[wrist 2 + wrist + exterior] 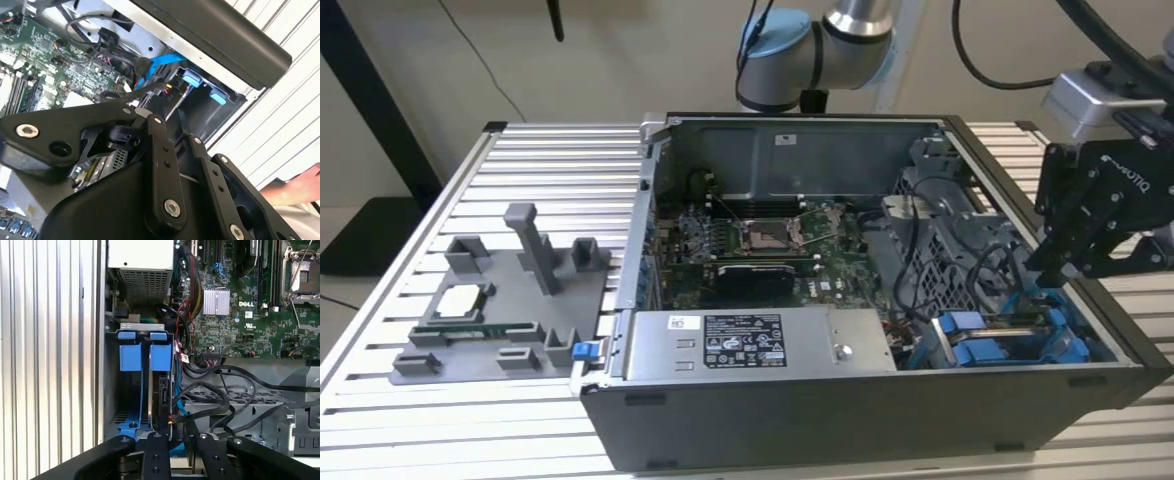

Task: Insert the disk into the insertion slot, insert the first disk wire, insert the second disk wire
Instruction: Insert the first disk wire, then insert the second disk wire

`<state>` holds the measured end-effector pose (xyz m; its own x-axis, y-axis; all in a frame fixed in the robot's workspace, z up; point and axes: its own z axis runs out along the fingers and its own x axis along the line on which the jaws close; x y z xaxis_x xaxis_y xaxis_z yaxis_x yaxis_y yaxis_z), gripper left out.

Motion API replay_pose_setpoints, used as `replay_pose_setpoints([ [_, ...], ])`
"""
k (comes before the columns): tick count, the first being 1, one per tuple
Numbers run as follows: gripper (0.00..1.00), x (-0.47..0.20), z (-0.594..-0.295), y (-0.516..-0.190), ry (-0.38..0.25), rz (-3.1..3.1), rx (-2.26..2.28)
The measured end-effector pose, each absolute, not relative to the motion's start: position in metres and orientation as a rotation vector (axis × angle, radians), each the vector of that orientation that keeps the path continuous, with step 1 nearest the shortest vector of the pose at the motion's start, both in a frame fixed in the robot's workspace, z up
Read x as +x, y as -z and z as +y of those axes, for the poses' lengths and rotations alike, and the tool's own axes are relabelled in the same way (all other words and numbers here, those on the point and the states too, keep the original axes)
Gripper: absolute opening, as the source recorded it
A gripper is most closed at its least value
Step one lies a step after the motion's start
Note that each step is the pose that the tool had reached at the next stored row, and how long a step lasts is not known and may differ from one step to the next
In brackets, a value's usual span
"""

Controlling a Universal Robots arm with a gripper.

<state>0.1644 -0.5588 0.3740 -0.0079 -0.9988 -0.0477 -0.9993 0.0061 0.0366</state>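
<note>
— Where is the claw [177, 437]?
— Close by the end of the disk [161, 390]. Apart or together? Apart.
— Is the disk in?
— Yes, it sits in the insertion slot [112, 380]. The black wires [215, 400] beside it look not plugged in yet, I think.

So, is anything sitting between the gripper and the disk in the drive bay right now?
Partly. In the first wrist view the disk sits edge-on in its slot. Black cables and a blue cable crowd the edge facing the motherboard, right in front of the gripper. Nothing else visible blocks it.
</note>
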Motion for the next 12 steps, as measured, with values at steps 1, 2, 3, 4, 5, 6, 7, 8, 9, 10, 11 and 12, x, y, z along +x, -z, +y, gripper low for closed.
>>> replay_pose_setpoints([
  [1, 1.00, 0.164, -0.556, -0.374, -0.094, 2.222, -2.207],
  [2, 1.00, 0.165, -0.553, -0.374, -0.093, 2.222, -2.207],
  [3, 1.00, 0.165, -0.550, -0.374, -0.094, 2.222, -2.207],
  [4, 1.00, 0.165, -0.548, -0.374, -0.094, 2.222, -2.207],
  [5, 1.00, 0.166, -0.546, -0.374, -0.094, 2.222, -2.207],
  [6, 1.00, 0.167, -0.545, -0.374, -0.094, 2.222, -2.208],
  [7, 1.00, 0.168, -0.544, -0.374, -0.095, 2.222, -2.208],
  [8, 1.00, 0.169, -0.543, -0.374, -0.095, 2.222, -2.209],
  [9, 1.00, 0.170, -0.542, -0.374, -0.096, 2.222, -2.209],
  [10, 1.00, 0.171, -0.542, -0.374, -0.097, 2.222, -2.210],
  [11, 1.00, 0.172, -0.541, -0.374, -0.097, 2.222, -2.211],
  [12, 1.00, 0.173, -0.540, -0.374, -0.098, 2.221, -2.212],
])
